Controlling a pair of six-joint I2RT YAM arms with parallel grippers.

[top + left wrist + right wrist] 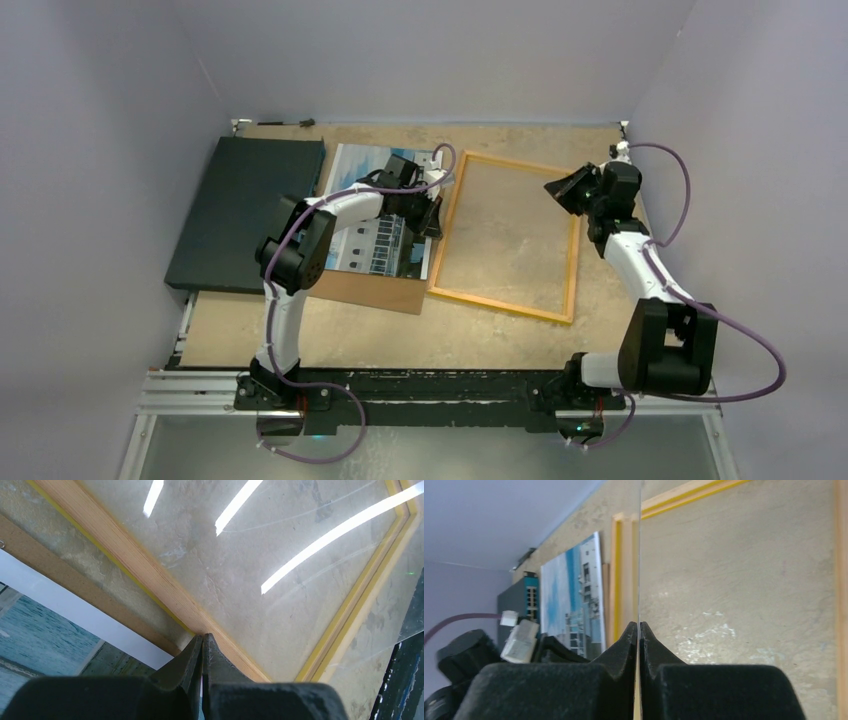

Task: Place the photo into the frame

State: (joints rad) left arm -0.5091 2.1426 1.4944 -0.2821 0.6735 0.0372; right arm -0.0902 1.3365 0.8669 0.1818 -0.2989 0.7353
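The yellow-orange frame [500,305] lies flat mid-table, wood-toned side up in the left wrist view [140,565]. The photo [372,248] lies face up left of it, on the brown backing board [365,290]. My left gripper [437,218] is shut, its tips [202,636] at the frame's left rail, with nothing seen between them. My right gripper [556,190] is above the frame's far right part. It is shut [639,624] on a thin clear pane [640,555], seen edge-on. The pane [300,555] shows glare over the frame's opening.
A dark flat slab [245,210] lies at the far left beside the photo. Grey walls close in the table on three sides. The arm bases stand on a black rail [420,385] at the near edge.
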